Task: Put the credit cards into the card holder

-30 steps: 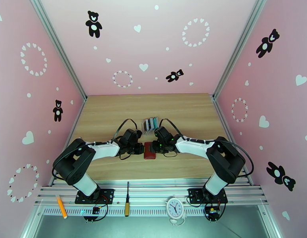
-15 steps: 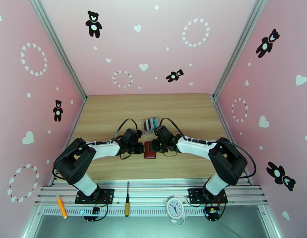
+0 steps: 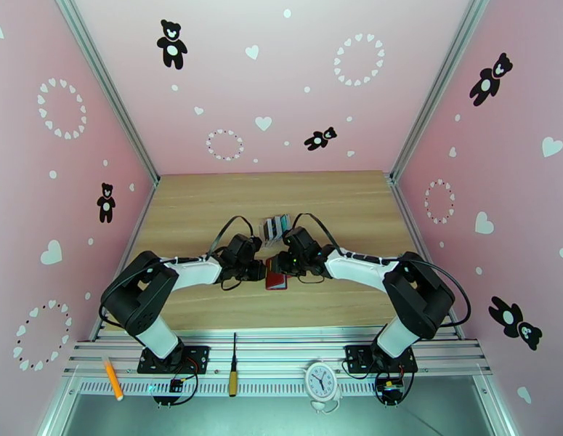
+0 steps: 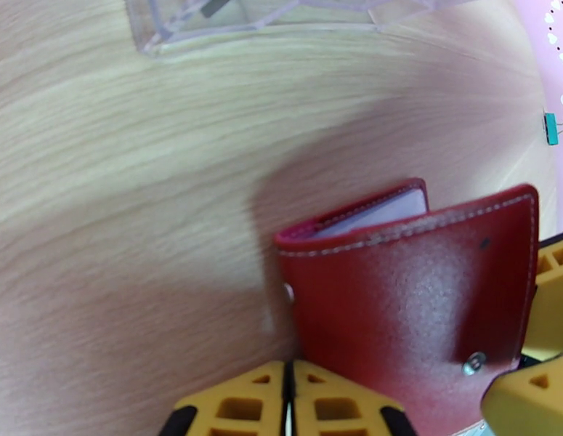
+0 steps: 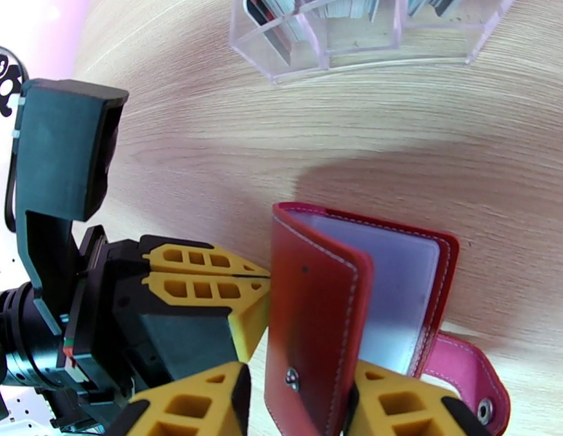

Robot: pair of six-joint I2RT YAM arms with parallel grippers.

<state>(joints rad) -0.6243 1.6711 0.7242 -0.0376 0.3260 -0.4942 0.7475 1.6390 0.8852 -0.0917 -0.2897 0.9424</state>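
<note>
Right finger props up card holder (image 5: 317, 307) cover edge.

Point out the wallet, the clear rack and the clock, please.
wallet (image 5: 317, 314): right wrist view, on its red front cover.
rack (image 5: 354, 49): right wrist view, on its clear front wall.
clock (image 3: 321, 378): top view, on its white dial.

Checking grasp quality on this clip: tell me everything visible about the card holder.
The card holder is a dark-red, leather-look wallet with pale stitching, lying on the wooden table and partly open. Its front cover stands raised, baring grey translucent pockets; a pinker snap tab with a metal stud sticks out beside it. The right end effector props up the raised cover with one finger; the left end effector, shut, meets its folded side.
</note>
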